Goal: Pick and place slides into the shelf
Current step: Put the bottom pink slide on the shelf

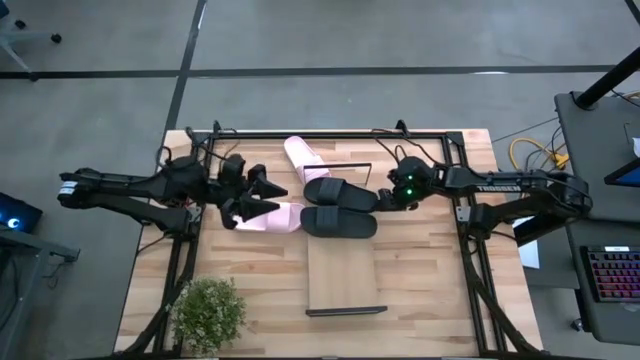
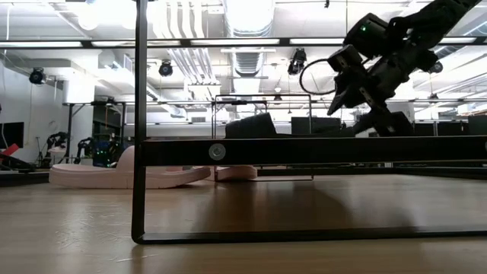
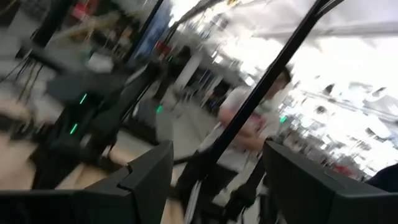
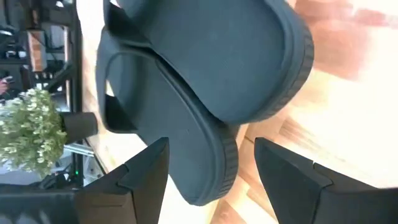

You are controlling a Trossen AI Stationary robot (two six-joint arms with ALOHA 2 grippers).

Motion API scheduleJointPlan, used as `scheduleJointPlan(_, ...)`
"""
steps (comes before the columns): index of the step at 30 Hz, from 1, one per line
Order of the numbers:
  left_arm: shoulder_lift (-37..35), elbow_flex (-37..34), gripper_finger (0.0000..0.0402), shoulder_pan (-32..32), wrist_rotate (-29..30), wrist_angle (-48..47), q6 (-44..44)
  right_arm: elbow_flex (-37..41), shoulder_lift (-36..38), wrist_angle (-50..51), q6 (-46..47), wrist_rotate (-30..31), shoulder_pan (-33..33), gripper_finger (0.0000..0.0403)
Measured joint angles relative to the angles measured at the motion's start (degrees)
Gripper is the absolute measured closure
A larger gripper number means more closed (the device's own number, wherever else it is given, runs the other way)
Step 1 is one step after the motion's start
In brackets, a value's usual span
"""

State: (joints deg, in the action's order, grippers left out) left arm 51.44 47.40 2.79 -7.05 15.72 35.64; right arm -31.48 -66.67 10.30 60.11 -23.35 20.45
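Two black slides lie side by side in the middle of the table, one [image 1: 340, 192] farther and one [image 1: 338, 222] nearer. The nearer one lies across the far end of the shelf's light-wood board [image 1: 345, 272]. One pink slide [image 1: 265, 216] lies left of them and another [image 1: 303, 158] behind them. My right gripper [image 1: 382, 200] is open and hangs above the table [image 2: 340, 80], just right of the black slides. In its wrist view the fingers [image 4: 211, 149] stand on either side of a black slide's end [image 4: 199, 174]. My left gripper [image 1: 268, 188] is open over the near pink slide's end, its fingers [image 3: 217, 155] pointing level.
A potted plant [image 1: 208, 312] stands at the near left corner. Black frame rails [image 1: 470, 250] run along the table's left, right and far sides. The shelf's front wire frame [image 2: 138, 122] crosses the low view. A person shows in the room behind, in the left wrist view.
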Motion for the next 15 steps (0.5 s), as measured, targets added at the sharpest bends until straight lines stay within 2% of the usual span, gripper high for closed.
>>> scheduleJointPlan(10, -2.07, 0.02, 0.0168, -0.61, 1.90, -16.06, 2.09, 0.00, 9.63, -0.26, -0.72, 0.07, 0.96, 0.0177)
scheduleJointPlan(15, -4.15, 0.04, 0.0168, -1.21, 4.67, -26.75, 5.14, 0.00, 14.52, -0.32, -0.02, 2.26, 0.96, 0.0177)
